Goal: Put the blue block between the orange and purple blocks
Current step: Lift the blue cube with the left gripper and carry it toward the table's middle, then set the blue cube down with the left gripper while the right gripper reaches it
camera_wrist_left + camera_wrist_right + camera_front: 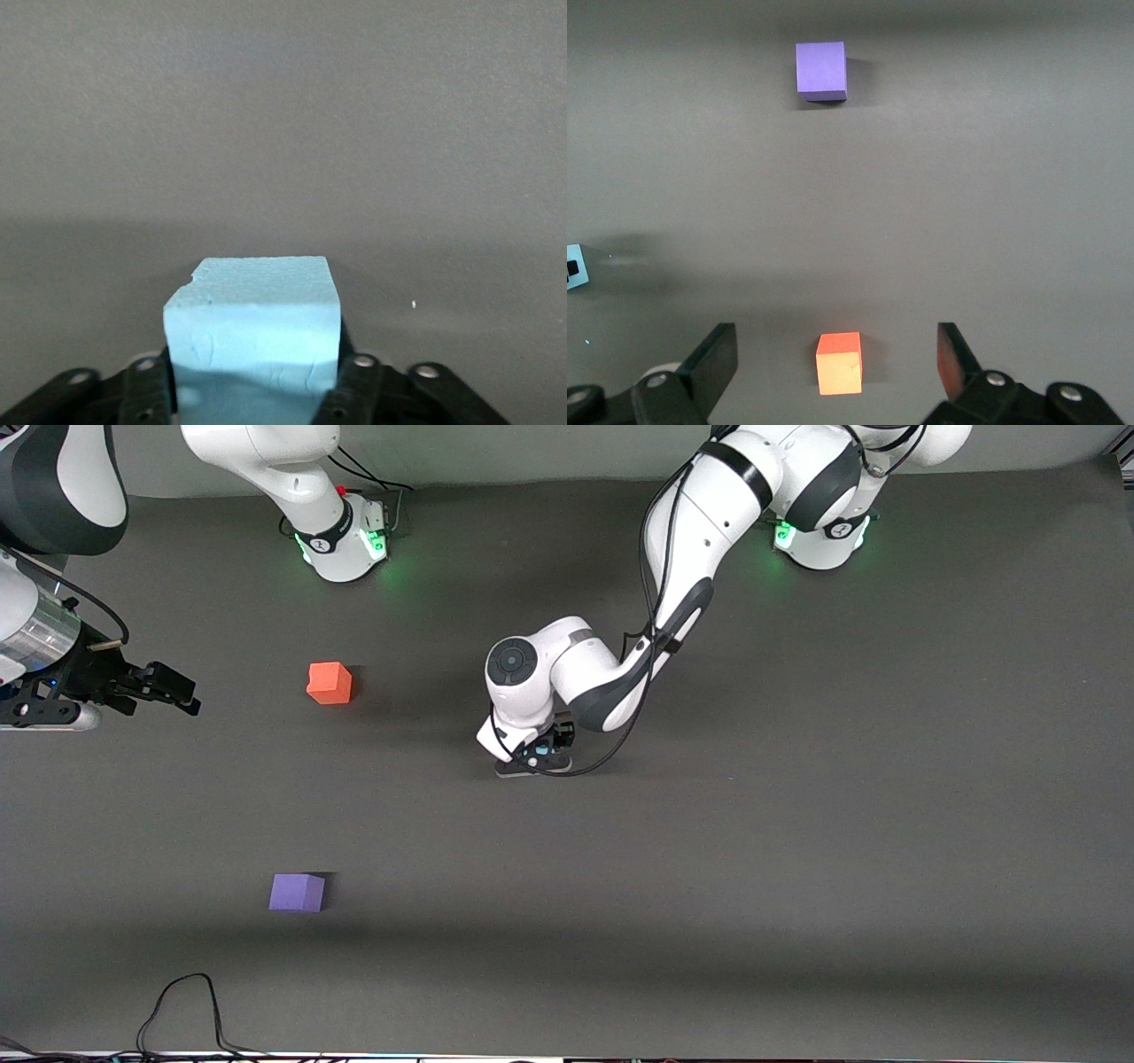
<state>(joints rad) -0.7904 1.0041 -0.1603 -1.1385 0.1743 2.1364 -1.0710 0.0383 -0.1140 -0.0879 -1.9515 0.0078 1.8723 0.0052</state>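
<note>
Left gripper (534,762): down at the table's middle, fingers opening around the blue block (255,332); in the front view the wrist hid nearly all of the cube.
Right gripper (837,363): waiting with fingers spread wide, at the right arm's end.
Orange block (330,683): farther from the camera.
Purple block (297,892): nearer, well apart from the orange.

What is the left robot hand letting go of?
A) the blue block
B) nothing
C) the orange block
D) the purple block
A: the left gripper is opening around the blue block, while the orange block and the purple block sit alone on the table.
</note>
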